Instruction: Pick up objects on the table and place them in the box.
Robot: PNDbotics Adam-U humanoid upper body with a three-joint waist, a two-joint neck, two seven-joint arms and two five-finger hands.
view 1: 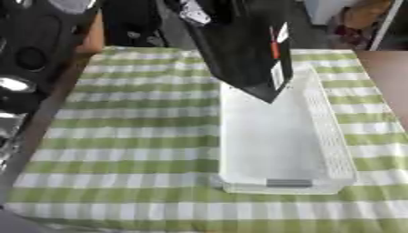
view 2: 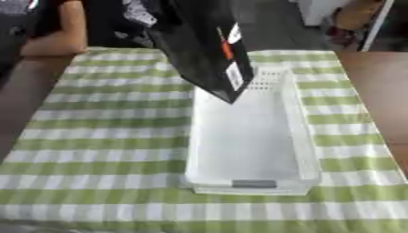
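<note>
Robot structure (view 1: 24,68), black with silver joints, occupies the left margin of the left eye view only; the right eye view shows just a dark corner there. No fingers are distinguishable in this mass, so the left hand's state cannot be determined.

Surface covering: a cloth (view 1: 119,136) in green and white checks, flat and matte, extending across both views. Bare brown surface (view 2: 382,91) shows at the right edge.

Task item: a flat black box-like package (view 2: 203,45), rigid, with sharp corners, bearing a white and orange label along its right edge. It hangs tilted above the far end of the box, its lowest corner pointing down into the opening. This corner does not touch the box floor. The package's upper end runs out of the top of both views; whatever supports it is not visible, so the right hand's state cannot be determined either.

Box (view 1: 334,150): a long rectangular basket of white plastic, with perforated side walls, a smooth floor and a grey tab (view 2: 253,184) on the near wall. It lies right of centre on the cloth, long axis running away from the camera
</note>
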